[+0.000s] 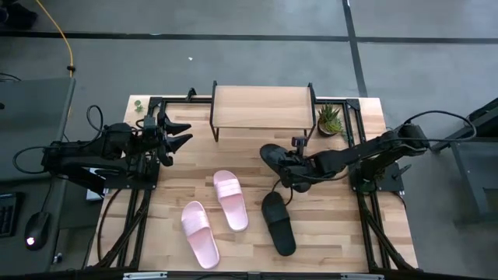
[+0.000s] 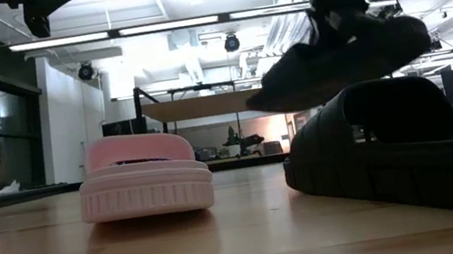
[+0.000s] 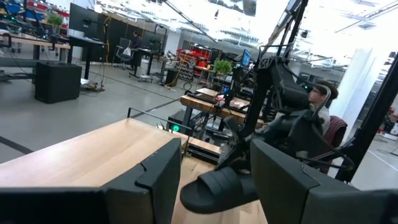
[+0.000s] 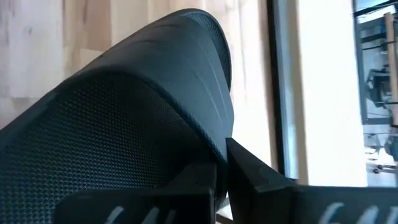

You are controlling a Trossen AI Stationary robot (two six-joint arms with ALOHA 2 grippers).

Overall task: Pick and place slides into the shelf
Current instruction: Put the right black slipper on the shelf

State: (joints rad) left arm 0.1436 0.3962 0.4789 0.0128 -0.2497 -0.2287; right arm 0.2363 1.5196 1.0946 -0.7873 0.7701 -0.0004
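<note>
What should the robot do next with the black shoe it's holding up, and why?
Probably carry it on toward the shelf. The right gripper is shut on one black slide, lifted clear of the table in the low view, just short of the shelf. The other black slide and both pink slides lie on the table. The left gripper waits open at the side.

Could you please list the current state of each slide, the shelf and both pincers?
Black slide in the right pincer: gripped, lifted off the table.
Second black slide: lying flat on the wooden table, untouched.
Two light pink slides: lying flat on the table, side by side.
Low light wood shelf with black metal legs: top board bare.
Right pincer: shut on the lifted slide.
Left pincer: open, empty, at the table's left edge.
</note>
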